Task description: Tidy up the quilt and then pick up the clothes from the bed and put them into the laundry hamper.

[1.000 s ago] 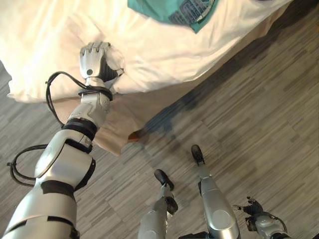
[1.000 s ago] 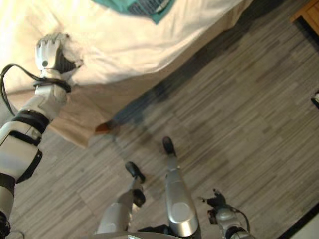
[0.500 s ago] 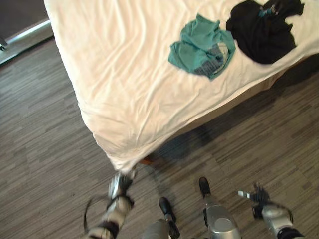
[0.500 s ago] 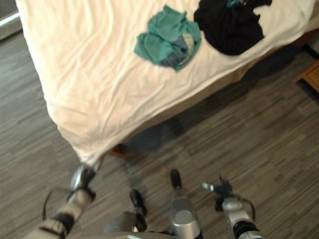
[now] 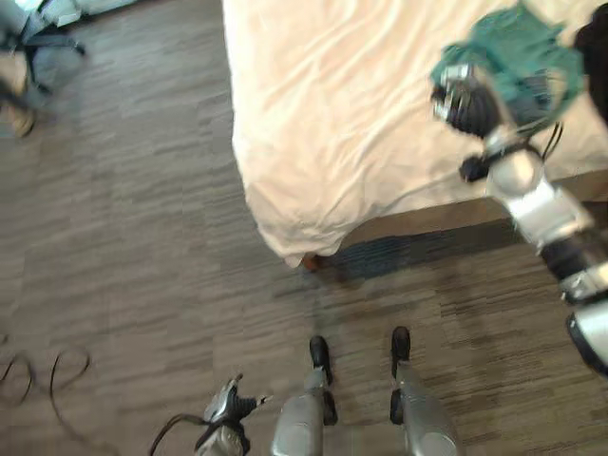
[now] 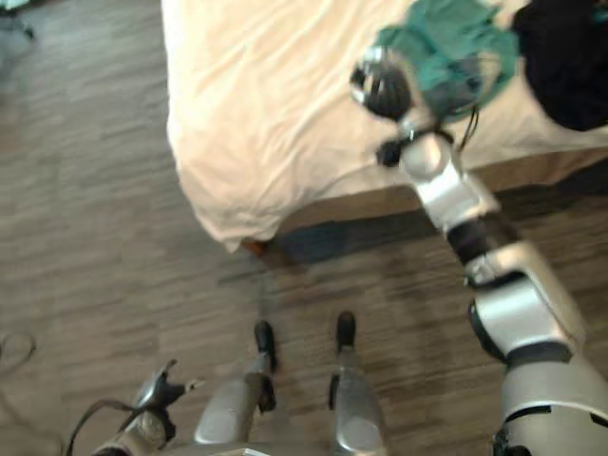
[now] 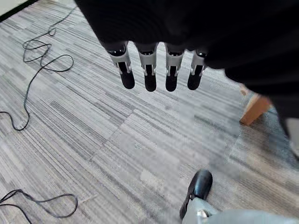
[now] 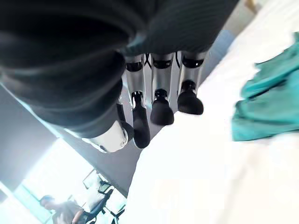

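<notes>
Now crumpled teal shirt (image 6: pixel 456 47) on cream quilt (image 5: pixel 332 114), right hand (image 6: pixel 382 87) above, fingers (image 8: pixel 161 105) nearly closed.

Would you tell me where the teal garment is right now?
The teal garment lies on the bed's white quilt near its right side, just beyond the right hand, beside a black garment.

One bed (image 5: pixel 313 114), one cream quilt (image 6: pixel 266 104), two garments: one teal (image 6: pixel 456 47), one black (image 6: pixel 565 57).
</notes>
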Tool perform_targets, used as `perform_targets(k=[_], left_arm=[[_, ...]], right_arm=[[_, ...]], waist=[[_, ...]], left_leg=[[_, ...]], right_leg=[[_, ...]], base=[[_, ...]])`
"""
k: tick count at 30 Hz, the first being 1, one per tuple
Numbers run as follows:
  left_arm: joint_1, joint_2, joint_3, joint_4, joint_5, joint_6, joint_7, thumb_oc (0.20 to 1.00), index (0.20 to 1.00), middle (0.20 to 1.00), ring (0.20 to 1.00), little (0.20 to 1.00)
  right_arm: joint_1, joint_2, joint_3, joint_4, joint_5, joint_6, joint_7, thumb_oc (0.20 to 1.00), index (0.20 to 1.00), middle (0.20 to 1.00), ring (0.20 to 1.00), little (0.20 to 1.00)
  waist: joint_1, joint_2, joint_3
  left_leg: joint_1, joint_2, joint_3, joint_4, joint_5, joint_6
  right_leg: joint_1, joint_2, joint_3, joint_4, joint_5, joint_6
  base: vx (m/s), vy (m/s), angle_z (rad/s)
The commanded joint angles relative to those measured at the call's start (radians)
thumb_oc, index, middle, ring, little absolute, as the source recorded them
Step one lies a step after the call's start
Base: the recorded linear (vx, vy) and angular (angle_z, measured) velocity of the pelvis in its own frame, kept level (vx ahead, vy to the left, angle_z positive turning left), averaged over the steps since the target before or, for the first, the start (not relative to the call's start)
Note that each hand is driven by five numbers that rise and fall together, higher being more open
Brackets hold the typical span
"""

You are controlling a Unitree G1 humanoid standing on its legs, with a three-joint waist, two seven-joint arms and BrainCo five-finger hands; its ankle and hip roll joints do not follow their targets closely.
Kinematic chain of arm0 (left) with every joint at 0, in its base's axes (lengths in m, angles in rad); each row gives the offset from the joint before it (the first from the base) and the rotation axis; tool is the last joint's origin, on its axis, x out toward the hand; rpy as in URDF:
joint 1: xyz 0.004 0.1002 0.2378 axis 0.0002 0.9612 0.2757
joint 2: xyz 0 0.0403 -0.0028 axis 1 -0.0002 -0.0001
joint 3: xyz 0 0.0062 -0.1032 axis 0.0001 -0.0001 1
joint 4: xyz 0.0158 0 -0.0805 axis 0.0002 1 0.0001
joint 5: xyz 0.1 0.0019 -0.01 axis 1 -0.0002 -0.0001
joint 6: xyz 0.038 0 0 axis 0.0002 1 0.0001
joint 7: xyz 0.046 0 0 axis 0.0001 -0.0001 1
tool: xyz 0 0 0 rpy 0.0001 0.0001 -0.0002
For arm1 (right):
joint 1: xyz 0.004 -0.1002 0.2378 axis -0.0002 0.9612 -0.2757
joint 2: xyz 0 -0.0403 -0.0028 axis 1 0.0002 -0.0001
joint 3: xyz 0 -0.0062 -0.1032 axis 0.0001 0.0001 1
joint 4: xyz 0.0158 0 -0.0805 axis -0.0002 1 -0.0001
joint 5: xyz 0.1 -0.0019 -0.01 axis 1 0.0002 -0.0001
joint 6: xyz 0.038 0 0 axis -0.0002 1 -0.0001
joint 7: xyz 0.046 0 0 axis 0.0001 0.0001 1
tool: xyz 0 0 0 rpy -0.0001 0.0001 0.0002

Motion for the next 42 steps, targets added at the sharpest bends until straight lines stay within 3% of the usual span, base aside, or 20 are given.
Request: perform_targets(k=[1, 5, 8, 10, 11, 14, 19, 22, 25, 28, 29, 30, 34, 38, 42], left_arm=[[-0.085, 0.089, -0.038, 0.020, 0.009, -0.017, 0.021, 1.000, 1.000, 1.000, 1.000, 1.000], [-0.112, 0.081, -0.062, 0.008, -0.021, -0.024, 0.028, 1.000, 1.000, 1.000, 1.000, 1.000], [-0.134, 0.054, -0.093, 0.008, -0.021, -0.026, 0.038, 1.000, 1.000, 1.000, 1.000, 1.000], [-0.134, 0.054, -0.093, 0.008, -0.021, -0.026, 0.038, 1.000, 1.000, 1.000, 1.000, 1.000], [-0.129, 0.040, -0.098, 0.032, 0.013, -0.011, 0.035, 1.000, 1.000, 1.000, 1.000, 1.000], [-0.118, 0.027, -0.083, 0.056, 0.036, 0.011, 0.029, 1.000, 1.000, 1.000, 1.000, 1.000], [-0.114, 0.043, -0.031, 0.072, 0.082, 0.029, 0.004, 1.000, 1.000, 1.000, 1.000, 1.000], [-0.124, 0.060, -0.015, 0.068, 0.096, 0.036, -0.004, 1.000, 1.000, 1.000, 1.000, 1.000], [-0.141, 0.059, -0.002, 0.050, 0.079, 0.029, -0.004, 1.000, 1.000, 1.000, 1.000, 1.000], [-0.170, 0.071, -0.014, 0.026, 0.059, 0.015, -0.003, 1.000, 1.000, 1.000, 1.000, 1.000], [-0.170, 0.071, -0.014, 0.026, 0.059, 0.015, -0.003, 1.000, 1.000, 1.000, 1.000, 1.000], [-0.192, 0.077, -0.049, 0.001, 0.052, -0.004, -0.007, 1.000, 1.000, 1.000, 1.000, 1.000], [-0.230, 0.066, -0.128, -0.029, 0.044, -0.028, -0.016, 1.000, 1.000, 1.000, 1.000, 1.000], [-0.245, 0.037, -0.161, -0.021, 0.068, -0.021, -0.036, 1.000, 1.000, 1.000, 1.000, 1.000], [-0.261, 0.005, -0.124, -0.035, 0.051, -0.009, -0.057, 1.000, 1.000, 1.000, 1.000, 1.000]], right_arm=[[-0.122, 0.019, 0.035, 0.164, 0.060, -0.004, -0.041, 0.200, 0.200, 0.200, 0.200, 0.200], [-0.154, 0.118, 0.086, 0.334, 0.054, 0.022, -0.009, 0.200, 0.200, 0.200, 0.200, 0.200], [-0.051, 0.263, 0.087, 0.447, 0.047, 0.052, 0.032, 0.200, 0.200, 0.200, 0.200, 0.200], [-0.051, 0.263, 0.087, 0.447, 0.047, 0.052, 0.032, 0.200, 0.200, 0.200, 0.200, 0.200], [0.105, 0.371, 0.105, 0.423, 0.024, 0.072, 0.083, 0.200, 0.200, 0.200, 0.200, 0.200], [0.311, 0.447, 0.112, 0.277, 0.110, 0.064, 0.165, 0.200, 0.200, 0.200, 0.200, 0.200], [0.500, 0.411, 0.218, -0.144, 0.219, 0.001, 0.331, 0.200, 0.200, 0.200, 0.200, 0.200], [0.474, 0.346, 0.163, -0.326, 0.268, -0.040, 0.312, 0.200, 0.200, 0.200, 0.200, 0.200], [0.395, 0.295, 0.102, -0.344, 0.205, -0.058, 0.242, 0.200, 0.200, 0.200, 0.200, 0.200], [0.199, 0.186, 0.089, -0.205, 0.098, -0.037, 0.175, 0.200, 0.200, 0.200, 0.200, 0.200], [0.199, 0.186, 0.089, -0.205, 0.098, -0.037, 0.175, 0.200, 0.200, 0.200, 0.200, 0.200], [0.076, 0.139, 0.084, 0.029, 0.071, -0.012, 0.121, 0.200, 0.200, 0.200, 0.200, 0.200], [0.020, 0.095, 0.013, 0.431, 0.108, 0.049, 0.107, 0.200, 0.200, 0.200, 0.200, 0.200], [0.147, 0.071, -0.085, 0.574, 0.131, 0.077, 0.113, 0.200, 0.200, 0.200, 0.200, 0.200], [0.620, 0.176, -0.367, 0.601, 0.209, 0.080, 0.079, 0.200, 0.200, 0.200, 0.200, 0.200]], waist=[[0.040, -0.055, 0.100], [0.072, -0.032, 0.118], [0.089, -0.008, 0.124], [0.089, -0.008, 0.121], [0.080, -0.007, 0.112], [0.062, -0.020, 0.091], [0.017, -0.072, 0.042], [-0.009, -0.098, 0.019], [-0.019, -0.102, 0.015], [-0.014, -0.096, 0.024], [-0.014, -0.096, 0.024], [-0.007, -0.086, 0.038], [-0.009, -0.047, 0.055], [-0.031, -0.021, 0.055], [-0.101, -0.001, 0.052]], left_leg=[[0.049, 0.019, -0.004, 0.005, -0.052, -0.070], [0.008, 0.013, -0.018, 0.005, -0.037, -0.074], [0.002, 0.002, -0.030, 0.005, -0.038, -0.069], [-0.002, 0.002, -0.030, 0.005, -0.036, -0.069], [0.018, -0.006, -0.035, 0.005, -0.050, -0.061], [0.043, -0.015, -0.037, 0.005, -0.069, -0.052], [0.104, -0.019, -0.019, 0.005, -0.109, -0.044], [0.132, -0.019, 0.005, 0.005, -0.124, -0.041], [0.150, -0.021, 0.019, 0.005, -0.132, -0.038], [0.143, -0.022, 0.028, 0.019, -0.129, -0.040], [0.143, -0.022, 0.028, 0.019, -0.129, -0.040], [0.118, -0.023, 0.032, 0.057, -0.139, -0.041], [0.091, -0.035, 0.044, 0.084, -0.145, -0.041], [0.090, -0.045, 0.047, 0.092, -0.154, -0.036], [0.109, -0.053, 0.043, 0.111, -0.185, -0.025]], right_leg=[[0.026, -0.094, 0.002, 0.083, -0.186, 0.088], [0.003, -0.095, -0.011, 0.081, -0.183, 0.087], [0.008, -0.100, -0.018, 0.074, -0.185, 0.087], [0.004, -0.100, -0.018, 0.073, -0.182, 0.087], [0.027, -0.102, -0.016, 0.066, -0.189, 0.085], [0.054, -0.106, -0.011, 0.062, -0.190, 0.087], [0.096, -0.110, 0.006, 0.059, -0.197, 0.095], [0.104, -0.112, 0.025, 0.071, -0.204, 0.095], [0.101, -0.114, 0.036, 0.084, -0.211, 0.094], [0.078, -0.117, 0.043, 0.105, -0.215, 0.090], [0.078, -0.117, 0.043, 0.105, -0.215, 0.090], [0.054, -0.123, 0.052, 0.125, -0.215, 0.089], [0.018, -0.137, 0.059, 0.158, -0.220, 0.102], [0.008, -0.147, 0.066, 0.175, -0.227, 0.108], [0.017, -0.145, 0.071, 0.222, -0.261, 0.108]], base=[[-0.04, -0.059, 0.48], [-0.02, -0.042, 0.32], [0.02, 0.011, 0.29], [0.03, 0.037, 0.05], [0.09, 0.088, -0.05], [0.10, 0.075, 0.00], [0.10, 0.051, -0.10], [0.05, 0.046, -0.15], [0.01, 0.024, -0.40], [-0.03, -0.009, -0.18], [-0.06, 0.005, -0.09], [-0.05, 0.015, -0.10], [-0.03, 0.044, -0.07], [0.02, 0.031, -0.01], [0.07, -0.019, 0.07]])
